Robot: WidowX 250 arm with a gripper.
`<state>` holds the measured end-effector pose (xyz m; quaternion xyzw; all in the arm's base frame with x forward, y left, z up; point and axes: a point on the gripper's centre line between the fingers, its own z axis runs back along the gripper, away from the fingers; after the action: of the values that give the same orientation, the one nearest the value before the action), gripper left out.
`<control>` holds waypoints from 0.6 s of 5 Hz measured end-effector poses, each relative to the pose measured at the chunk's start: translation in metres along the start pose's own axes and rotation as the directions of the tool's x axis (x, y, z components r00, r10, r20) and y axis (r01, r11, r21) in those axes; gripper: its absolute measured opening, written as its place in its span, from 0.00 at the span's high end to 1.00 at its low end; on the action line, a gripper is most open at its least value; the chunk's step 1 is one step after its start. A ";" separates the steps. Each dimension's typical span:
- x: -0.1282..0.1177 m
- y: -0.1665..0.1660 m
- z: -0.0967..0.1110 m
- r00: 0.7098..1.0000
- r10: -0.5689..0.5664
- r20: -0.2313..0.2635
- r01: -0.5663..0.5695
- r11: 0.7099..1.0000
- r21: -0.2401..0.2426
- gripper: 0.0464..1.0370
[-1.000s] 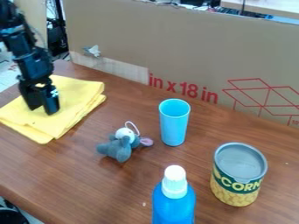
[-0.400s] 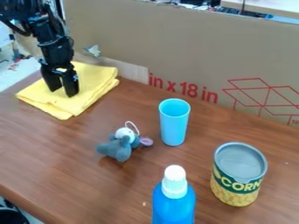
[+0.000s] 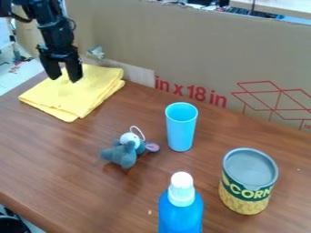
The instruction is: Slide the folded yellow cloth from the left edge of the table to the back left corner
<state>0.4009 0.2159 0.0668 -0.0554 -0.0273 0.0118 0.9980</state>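
The gripper (image 3: 64, 79) hangs at the upper left over the back part of a folded yellow cloth (image 3: 76, 98), its two fingers apart with nothing seen between them. The tips are clear of the cloth. The cloth lies flat near the table's far left corner. To its right and nearer the camera, a grey plush mouse toy (image 3: 123, 154) lies on the wood, with an upright light blue cup (image 3: 181, 127) just beyond it.
A corn can (image 3: 248, 182) stands at the right, and a blue bottle with a white cap (image 3: 182, 191) stands at the front edge of the view. Behind the brown table (image 3: 79, 164) rises a cardboard wall (image 3: 182, 50) with red print.
The gripper and the yellow cloth have shifted toward the back and right. Since the middle frame the gripper has risen a little and its fingers have spread, while the cloth has barely moved.
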 end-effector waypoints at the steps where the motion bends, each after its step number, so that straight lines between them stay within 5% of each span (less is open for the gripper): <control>1: 0.004 0.001 0.046 1.000 -0.019 0.001 0.019 0.999 0.041 0.04; 2: -0.028 -0.002 0.049 0.994 -0.018 -0.111 0.031 0.993 0.116 0.04; 3: -0.065 -0.034 0.077 0.994 -0.080 -0.074 0.093 0.977 0.193 0.04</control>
<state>0.3322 0.1889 0.1433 0.0444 0.0046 -0.0309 0.9985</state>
